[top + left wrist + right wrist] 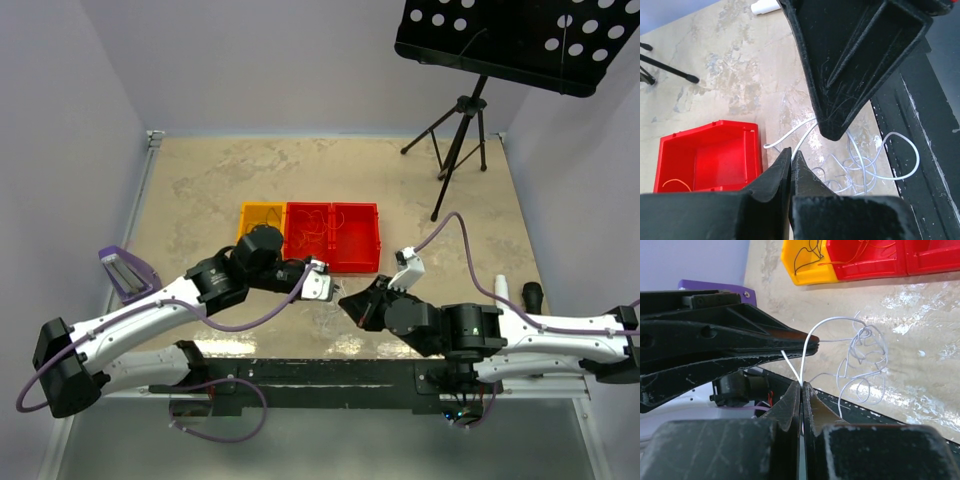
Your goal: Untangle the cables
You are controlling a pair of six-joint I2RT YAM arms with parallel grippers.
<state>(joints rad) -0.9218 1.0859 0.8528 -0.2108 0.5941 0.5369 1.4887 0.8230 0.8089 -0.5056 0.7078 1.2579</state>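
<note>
White cables [862, 352] lay tangled on the table [200, 190], at its near edge. Only my right wrist view showed the right gripper [801, 386] pinching a strand; left gripper [791, 157] closed, hold unclear.

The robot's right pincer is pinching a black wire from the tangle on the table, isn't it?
Not quite. The right wrist view shows the right pincer shut on a white wire, not a black one, from the tangle on the table.
</note>
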